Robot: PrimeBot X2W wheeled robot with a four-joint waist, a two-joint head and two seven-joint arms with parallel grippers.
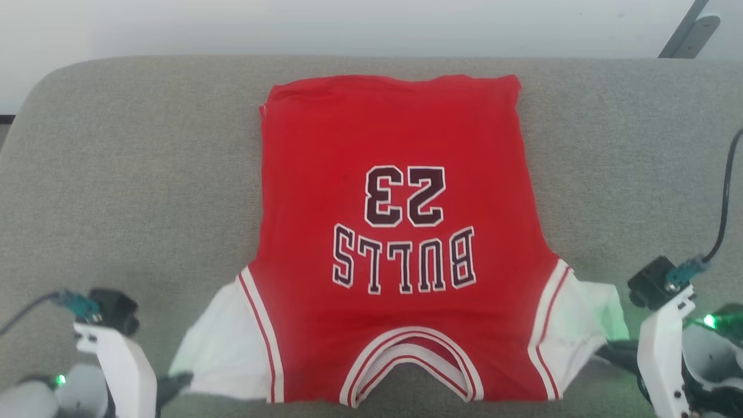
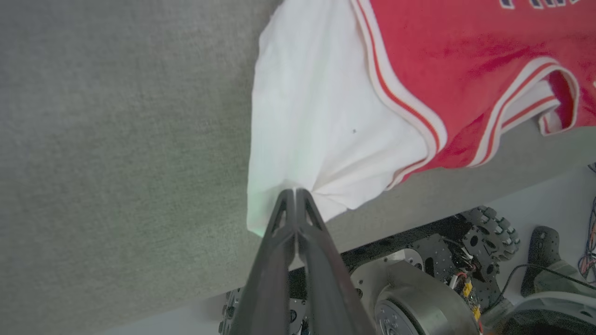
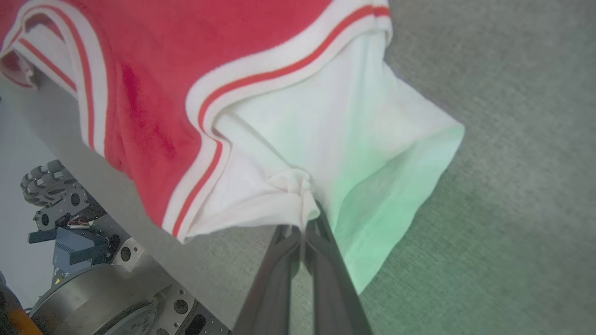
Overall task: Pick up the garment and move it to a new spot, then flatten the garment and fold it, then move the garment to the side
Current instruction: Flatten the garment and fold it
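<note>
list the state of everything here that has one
garment: spread flat on the grey surface, lettering up, collar nearest the robot
left gripper: jaws shut on the edge of one white sleeve
right gripper: jaws shut on the other white sleeve, fabric bunched at the tips

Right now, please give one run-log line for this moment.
garment: spread on grey cushion | left gripper: shut on sleeve | right gripper: shut on other sleeve
</note>
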